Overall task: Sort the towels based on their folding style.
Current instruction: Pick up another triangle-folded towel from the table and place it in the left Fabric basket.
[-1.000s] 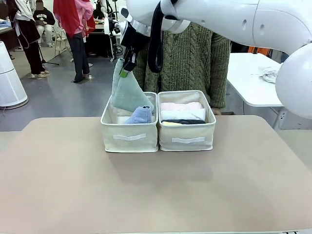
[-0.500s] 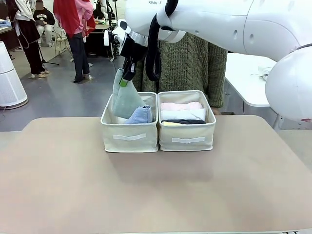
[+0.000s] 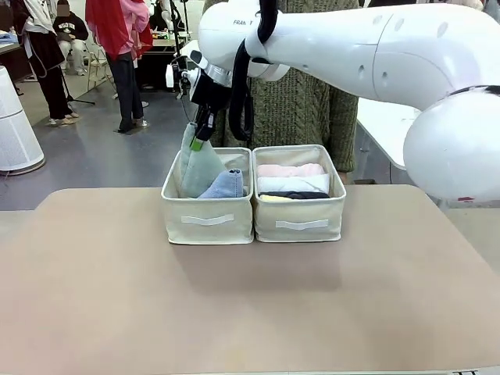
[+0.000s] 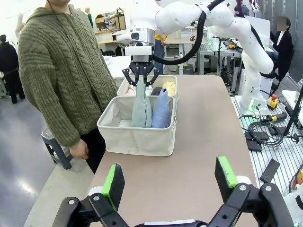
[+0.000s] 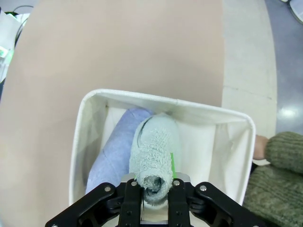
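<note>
My right gripper is shut on the tip of a pale grey-blue cone towel, which stands upright in the left beige bin. Beside it leans a lavender-blue cone towel. The right bin holds pink, white, dark grey and yellow rolls. In the right wrist view the right gripper pinches the pale cone inside the bin, next to the lavender-blue cone. My left gripper is open over the table's end, well short of the bins.
A person in a green knitted sweater stands just behind the bins, one hand hanging near the table's far edge. The tan tabletop in front of the bins is bare. A white side table stands at the back right.
My right gripper has come down and slightly left, lowering the pale grey-blue cone from above the left bin into it. The left gripper stays open.
</note>
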